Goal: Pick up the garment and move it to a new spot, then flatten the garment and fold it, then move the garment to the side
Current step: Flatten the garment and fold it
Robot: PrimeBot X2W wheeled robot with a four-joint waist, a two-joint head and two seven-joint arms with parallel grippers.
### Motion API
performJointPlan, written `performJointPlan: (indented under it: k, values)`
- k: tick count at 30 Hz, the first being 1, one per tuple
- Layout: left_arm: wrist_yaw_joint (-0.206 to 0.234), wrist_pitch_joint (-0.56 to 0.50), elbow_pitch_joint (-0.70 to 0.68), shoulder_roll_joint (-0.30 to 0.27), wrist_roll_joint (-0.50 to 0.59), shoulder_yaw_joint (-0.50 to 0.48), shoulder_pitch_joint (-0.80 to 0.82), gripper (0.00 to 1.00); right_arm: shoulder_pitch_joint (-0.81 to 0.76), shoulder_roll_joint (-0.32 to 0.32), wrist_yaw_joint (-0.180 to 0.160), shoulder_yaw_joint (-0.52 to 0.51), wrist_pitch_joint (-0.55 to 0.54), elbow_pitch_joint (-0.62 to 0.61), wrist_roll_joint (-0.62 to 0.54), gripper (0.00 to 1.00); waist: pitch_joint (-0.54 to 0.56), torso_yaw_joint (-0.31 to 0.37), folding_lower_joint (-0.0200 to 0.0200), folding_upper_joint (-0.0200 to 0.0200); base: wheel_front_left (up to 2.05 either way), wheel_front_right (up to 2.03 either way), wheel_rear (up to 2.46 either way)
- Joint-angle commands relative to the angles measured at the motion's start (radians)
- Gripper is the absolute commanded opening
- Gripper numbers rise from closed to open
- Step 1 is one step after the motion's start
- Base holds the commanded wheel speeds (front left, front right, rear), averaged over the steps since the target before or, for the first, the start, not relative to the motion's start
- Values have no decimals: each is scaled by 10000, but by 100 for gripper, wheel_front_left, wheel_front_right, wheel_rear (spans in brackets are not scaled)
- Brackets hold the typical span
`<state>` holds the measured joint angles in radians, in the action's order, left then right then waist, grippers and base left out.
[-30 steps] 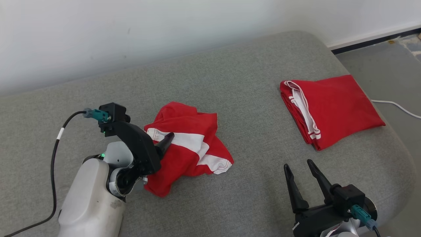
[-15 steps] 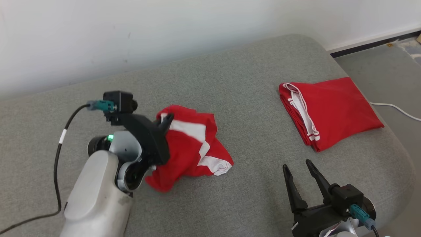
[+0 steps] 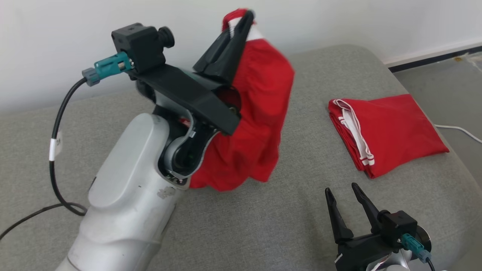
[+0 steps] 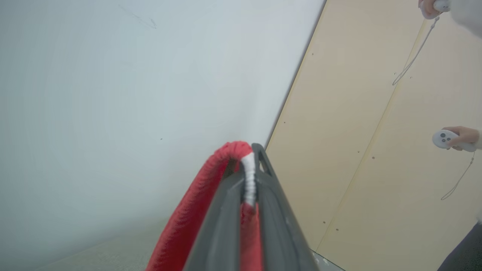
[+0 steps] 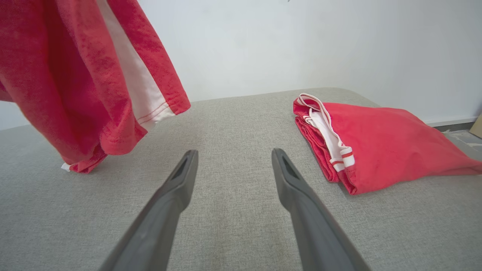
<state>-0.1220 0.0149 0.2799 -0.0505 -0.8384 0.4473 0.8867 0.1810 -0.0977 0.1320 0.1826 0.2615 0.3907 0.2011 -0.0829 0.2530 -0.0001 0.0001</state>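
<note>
Broadly, the grey cushion [image 3: 286, 229] spans the scene. Above its left half the red garment [image 3: 260, 113], white-striped, hangs bunched, its lowest hem close to the cushion. On the cushion's right side lies a folded red garment [image 3: 395, 131]. The left gripper [image 3: 247, 17], high above the cushion, has its jaws pinched tight on the hanging garment's top edge. The right gripper [image 3: 341, 188], over the cushion's near right edge, stands wide apart, empty.

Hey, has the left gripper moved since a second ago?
Yes. The left gripper has risen with the hanging red garment, from level with the folded red garment on the grey cushion to well above it.
</note>
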Motion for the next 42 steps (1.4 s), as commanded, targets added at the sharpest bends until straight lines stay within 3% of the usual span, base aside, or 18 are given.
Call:
performJointPlan:
  k: [1, 7, 12, 16, 21, 26, 34, 38, 39, 40, 41, 42]
  values:
    - [23, 153, -82, -5, -172, 88, 89, 0, -100, 14, -24, 1, 38, -15, 25, 100, 51, -112, 1, -1, 0, 0, 0]
    - [121, -54, 165, -137, -659, 951, -633, 0, -203, 36, -24, -97, 39, -85, 30, 100, 11, -721, 1, -1, 0, 0, 0]
    - [111, -826, 589, -652, -1124, 1359, -2166, 0, -236, 47, -24, -182, 39, -156, 3, 100, -47, -1232, 1, -1, 0, 0, 0]
    - [173, -1605, 344, -1380, -1250, 1748, -3388, 0, -289, 31, -24, -266, 39, -181, -46, 100, -62, -1623, 1, -1, 0, 0, 0]
    - [840, -2074, -356, -2672, -485, 2139, -4443, 0, -348, 54, -24, -270, 39, -209, -70, 100, -41, -1975, 1, -1, 0, 0, 0]
    - [1603, -1601, -453, -3666, 660, 2323, -5032, 0, -359, 71, -24, -244, 39, -182, -60, 100, -28, -2180, 1, -1, 0, 0, 0]
    - [2449, 30, 518, -3797, 1783, 2159, -5029, 0, -236, 64, -24, -77, 39, -112, -35, 100, 40, -2140, 1, -1, 0, 0, 0]
    - [2607, 243, 995, -3566, 1465, 1928, -5140, 0, -239, -28, -24, -21, 40, -85, 30, 100, 105, -2001, 1, -1, 0, 0, 0]
    - [2629, 242, 1063, -3530, 1377, 1880, -5186, 3, -268, -42, -24, -23, 40, -87, 47, 100, 132, -1975, 1, -1, 0, 0, 0]
    - [2642, 259, 1112, -3519, 1295, 1829, -5241, 27, -305, -55, -24, -29, 40, -85, 59, 100, 167, -1945, 1, -1, 0, 0, 0]
    - [2697, 286, 1129, -3480, 1173, 1757, -5313, 87, -343, -74, -24, -43, 40, -84, 75, 100, 193, -1924, 1, -1, 0, 0, 0]
    - [2734, 356, 1122, -3474, 1188, 1696, -5372, 100, -365, -87, -24, -46, 40, -78, 86, 100, 234, -1897, 1, -1, 0, 0, 0]
